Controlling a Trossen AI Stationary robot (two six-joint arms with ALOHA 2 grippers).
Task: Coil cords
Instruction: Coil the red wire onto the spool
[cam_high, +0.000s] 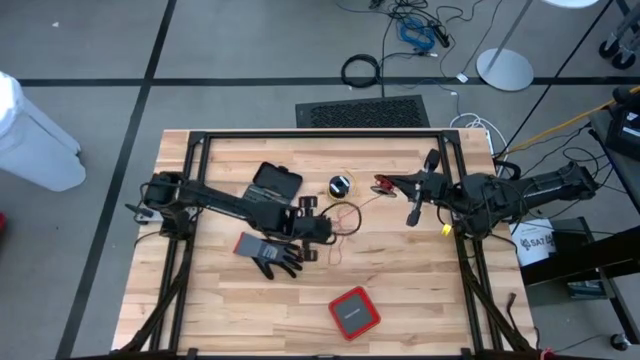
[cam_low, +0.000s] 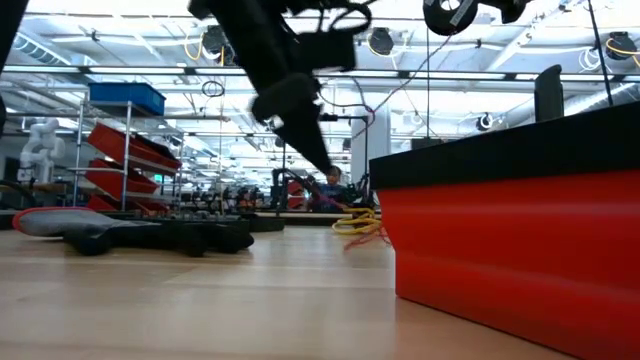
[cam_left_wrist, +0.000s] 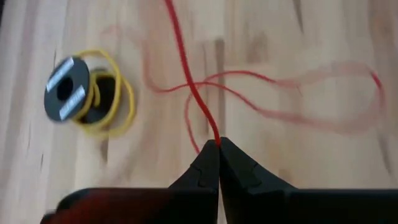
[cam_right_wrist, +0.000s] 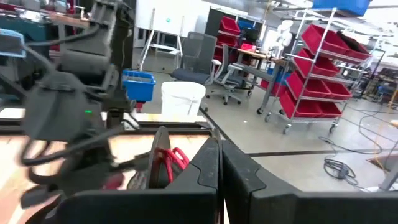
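Red cord (cam_left_wrist: 205, 106) lies loose on the worktop (cam_high: 420, 290) near its middle, sprawled in open loops, and one strand of it runs straight into the left gripper (cam_left_wrist: 218, 144), whose jaws are together, clamped on that strand. In the left wrist view the held strand leads away from the jaw tips toward 12 o'clock, while the slack loops trail out toward 2 and 3 o'clock; that is the side any winding move, as I judge it, must gather from. Yellow cord (cam_left_wrist: 106, 102) sits already wound round a small black spool (cam_left_wrist: 65, 93), at about 10 o'clock from the jaws and apart from the red wire.

In the high view the left arm reaches from the worktop's 9 o'clock edge toward the centre, its wrist low over the wood, with a grey glove (cam_high: 270, 258) just beside it at 7 o'clock. The right gripper (cam_high: 413, 217) waits toward 3 o'clock, its jaws together on a spool of red cord. The left arm is clearly the nearer to the loose red cord.
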